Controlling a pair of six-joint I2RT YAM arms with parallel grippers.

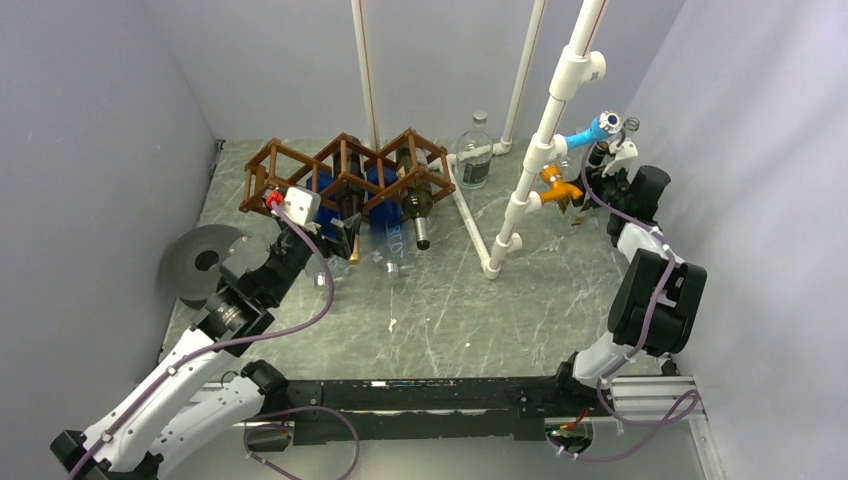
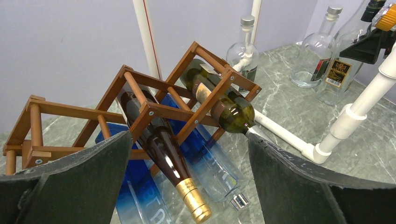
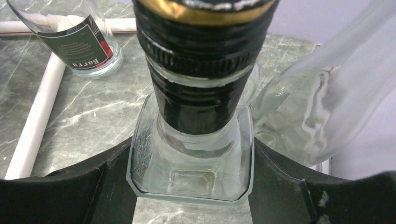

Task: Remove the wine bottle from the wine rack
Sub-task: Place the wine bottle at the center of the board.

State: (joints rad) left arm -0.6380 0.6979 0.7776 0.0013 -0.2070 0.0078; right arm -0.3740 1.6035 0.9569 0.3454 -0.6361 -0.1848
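The wine rack (image 1: 345,175) stands at the table's (image 1: 440,300) far-left corner; the wine bottle (image 2: 163,149) lies in a middle cell, gold neck outward; the left gripper (image 2: 189,137) gapes wide and empty before it; only the right wrist view shows the right gripper (image 3: 191,186) half-closed against a square clear bottle (image 3: 191,163).

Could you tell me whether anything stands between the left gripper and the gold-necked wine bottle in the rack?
Nothing visible does. The left gripper is open and faces the wine bottle, whose gold-foiled neck sticks out of the wine rack towards it.
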